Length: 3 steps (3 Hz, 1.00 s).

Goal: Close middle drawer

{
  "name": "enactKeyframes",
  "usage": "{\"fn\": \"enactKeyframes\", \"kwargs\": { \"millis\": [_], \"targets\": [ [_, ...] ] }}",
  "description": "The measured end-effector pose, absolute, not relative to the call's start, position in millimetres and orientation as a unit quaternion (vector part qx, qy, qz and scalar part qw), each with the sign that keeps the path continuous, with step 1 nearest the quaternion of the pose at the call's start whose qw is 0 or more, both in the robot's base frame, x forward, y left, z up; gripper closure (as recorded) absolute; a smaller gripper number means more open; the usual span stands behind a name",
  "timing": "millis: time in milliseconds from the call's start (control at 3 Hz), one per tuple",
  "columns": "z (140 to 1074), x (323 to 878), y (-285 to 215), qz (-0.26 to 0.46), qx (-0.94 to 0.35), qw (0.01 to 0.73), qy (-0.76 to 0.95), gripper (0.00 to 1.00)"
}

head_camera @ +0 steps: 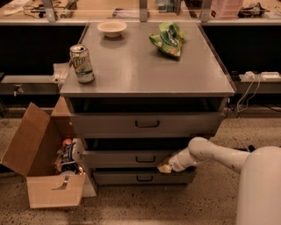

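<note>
Finds middle drawer (127, 159) partly out, second of three under the surface (145, 66). Has end effector (166, 167) at its front panel, right of handle (145, 159); cannot tell opening. Probably stiff metal, gliding on rails: needs flat push near centre, no grasp.

Probably lab or workshop: grey metal drawer cabinet (145, 70), cluttered benches (88, 12) behind; hand (165, 167) at middle drawer (118, 158).

Surface (145, 70): soda can (81, 63) upright at near-left edge, white bowl (112, 27) far left, crumpled green bag (168, 38) far right. Floor, left: open cardboard box (41, 169) w/ packets inside. Power strip (262, 75) + cables, far right. Pincer (163, 167) low, right of centre.
</note>
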State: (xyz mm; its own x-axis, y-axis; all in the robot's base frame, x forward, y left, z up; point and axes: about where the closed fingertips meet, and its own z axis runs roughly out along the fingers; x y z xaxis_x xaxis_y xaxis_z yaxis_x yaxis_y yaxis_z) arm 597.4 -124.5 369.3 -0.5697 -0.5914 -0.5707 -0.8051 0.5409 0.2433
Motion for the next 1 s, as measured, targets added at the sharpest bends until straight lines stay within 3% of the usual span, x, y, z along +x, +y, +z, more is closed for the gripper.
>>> {"fn": "enactKeyframes", "kwargs": {
  "millis": [1000],
  "targets": [
    [396.8, 574.0, -142.0, 0.294, -0.453, 0.203, 0.817, 1.0]
  ]
}}
